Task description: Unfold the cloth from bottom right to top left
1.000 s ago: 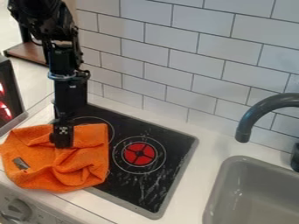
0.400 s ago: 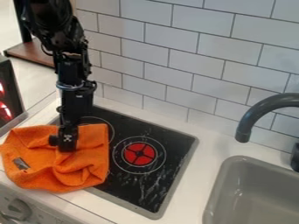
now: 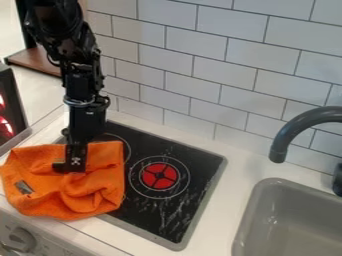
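Note:
My gripper (image 3: 69, 167) hangs straight down over the upper middle of the orange cloth (image 3: 93, 195), its tip low against the fabric. The cloth lies crumpled at the left, partly on the counter and partly over the left side of the black stove top. A fold bulges at its lower right, and a small grey label shows near its left edge. The patch of cloth under the gripper's tip is hidden.
The stove top (image 3: 194, 165) has a red burner disc (image 3: 159, 176) right of the cloth. A grey sink (image 3: 257, 210) with a dark curved faucet (image 3: 287, 137) stands at the right. White wall tiles rise behind, and control knobs (image 3: 20, 239) sit at the lower left front.
Compared with a second ago, my gripper has shifted slightly right and a little down, and the arm above it has moved right too. The cloth looks the same.

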